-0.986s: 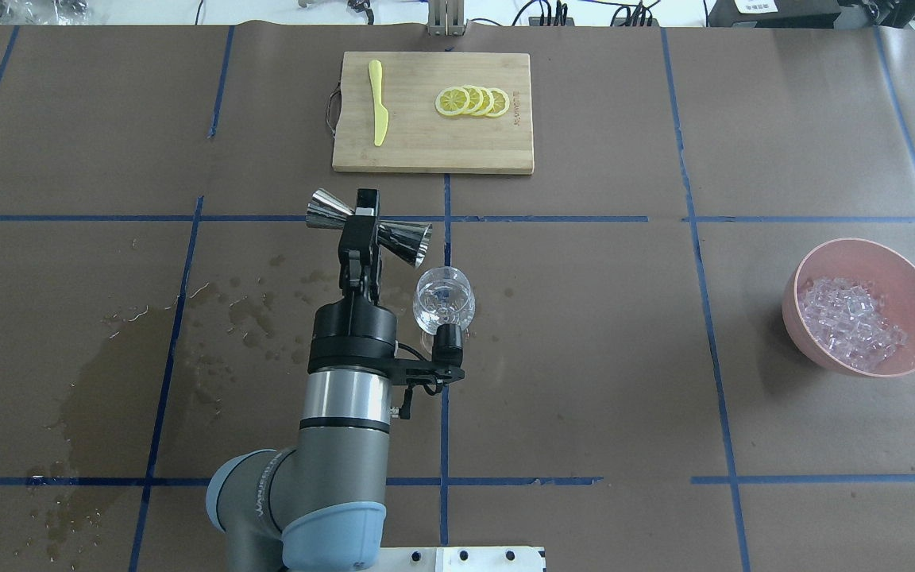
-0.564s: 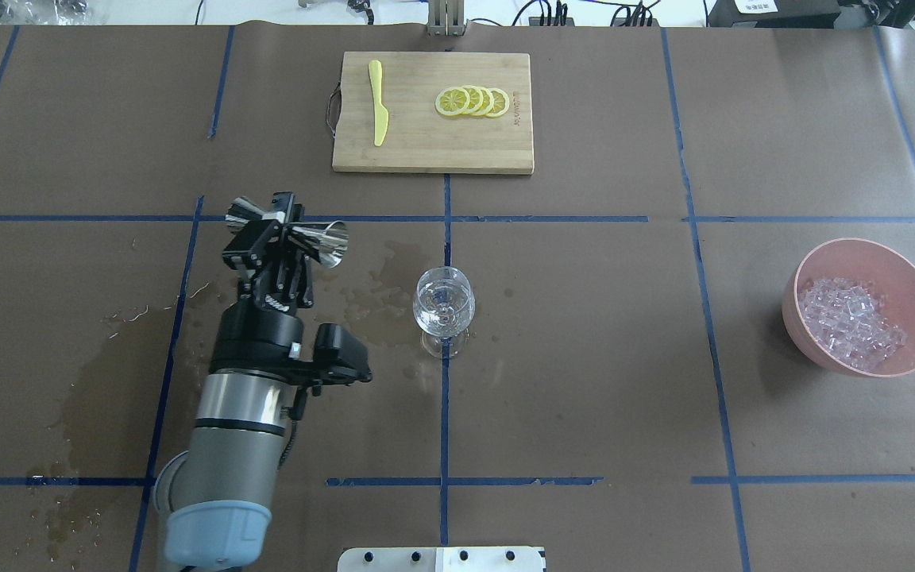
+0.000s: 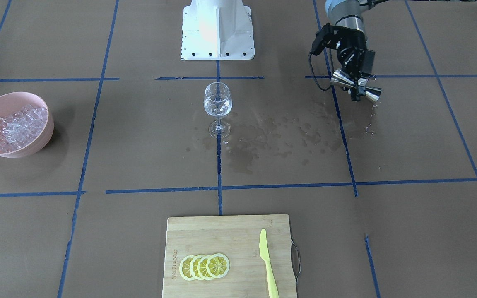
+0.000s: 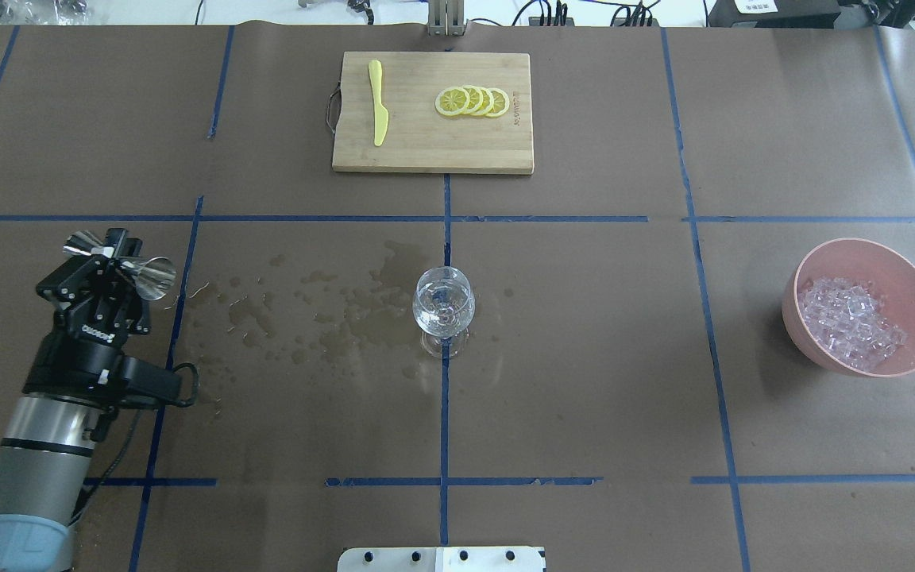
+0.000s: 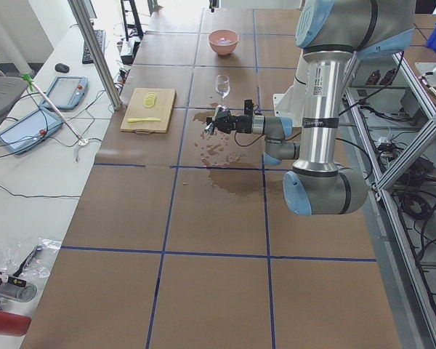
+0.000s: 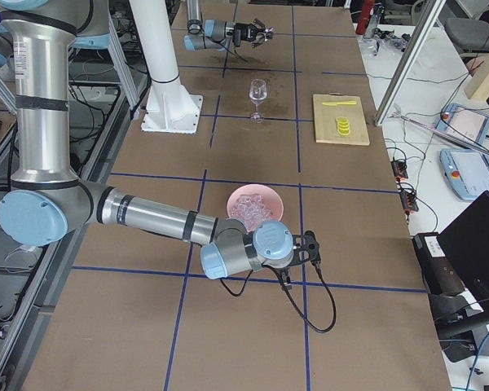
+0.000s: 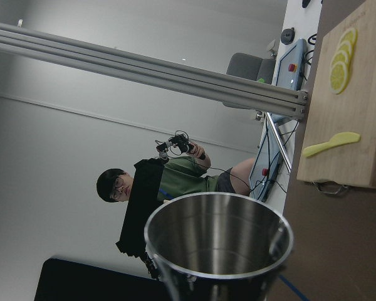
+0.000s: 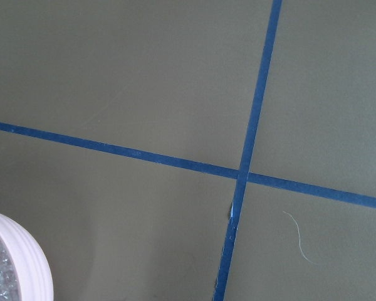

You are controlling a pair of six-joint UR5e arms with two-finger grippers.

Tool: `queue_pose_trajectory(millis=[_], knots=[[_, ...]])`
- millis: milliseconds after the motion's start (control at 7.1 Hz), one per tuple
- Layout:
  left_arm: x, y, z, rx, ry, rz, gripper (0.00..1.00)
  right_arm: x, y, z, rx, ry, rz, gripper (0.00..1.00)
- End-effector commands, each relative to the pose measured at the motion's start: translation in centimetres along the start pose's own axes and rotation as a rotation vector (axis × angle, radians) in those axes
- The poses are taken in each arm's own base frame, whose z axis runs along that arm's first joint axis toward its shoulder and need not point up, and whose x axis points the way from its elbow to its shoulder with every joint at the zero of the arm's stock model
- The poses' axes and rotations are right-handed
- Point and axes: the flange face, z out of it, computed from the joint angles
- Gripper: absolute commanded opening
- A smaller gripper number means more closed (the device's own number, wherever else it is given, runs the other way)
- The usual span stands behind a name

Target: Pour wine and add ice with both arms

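Brown paper [image 4: 584,357] crossed by blue tape lines [image 4: 553,218] spreads under everything, and we see dark wet stains [image 4: 362,306] on it left of centre in the overhead view. We find the left arm [image 4: 36,453] low at that view's left edge. The right arm [image 6: 147,216] shows only in the right-side view, stretched along the near end.

A bamboo cutting board [image 4: 426,151] lies centred at the far edge. A pink bowl [image 4: 906,274] sits at the right. 1 wine glass [image 4: 443,306] stands upright in the middle, on a tape line.

The left gripper [image 4: 113,256] clamps the waist of a steel jigger [image 4: 152,278], which lies on its side above the paper, well apart from the glass. The right gripper [image 6: 311,244] hangs near the bowl, and we cannot tell whether its fingers are open or closed.

On the board lie 1 yellow knife [image 4: 378,103] and 4 overlapping lemon slices [image 4: 473,102].

We see the ice [image 4: 851,322] heaped in the bowl as small clear cubes. The wine [image 3: 218,109], a little clear liquid, sits low in the glass.
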Motion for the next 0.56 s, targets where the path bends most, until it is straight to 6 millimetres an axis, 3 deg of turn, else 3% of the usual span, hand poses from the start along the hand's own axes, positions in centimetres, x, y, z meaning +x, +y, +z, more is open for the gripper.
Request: queue_pose_trajectory(millis=[0,423], knots=[[-1.85,8.02,-1.67,0.004,-0.009,0.04,0.0,0.21,0.37,0.07,0.001,0.0,0.001,1.0],[-1.81,8.5,-2.54,0.033,-0.008,-0.218,0.0,0.38,0.98,0.16,-0.004,0.001,0.007,1.0]])
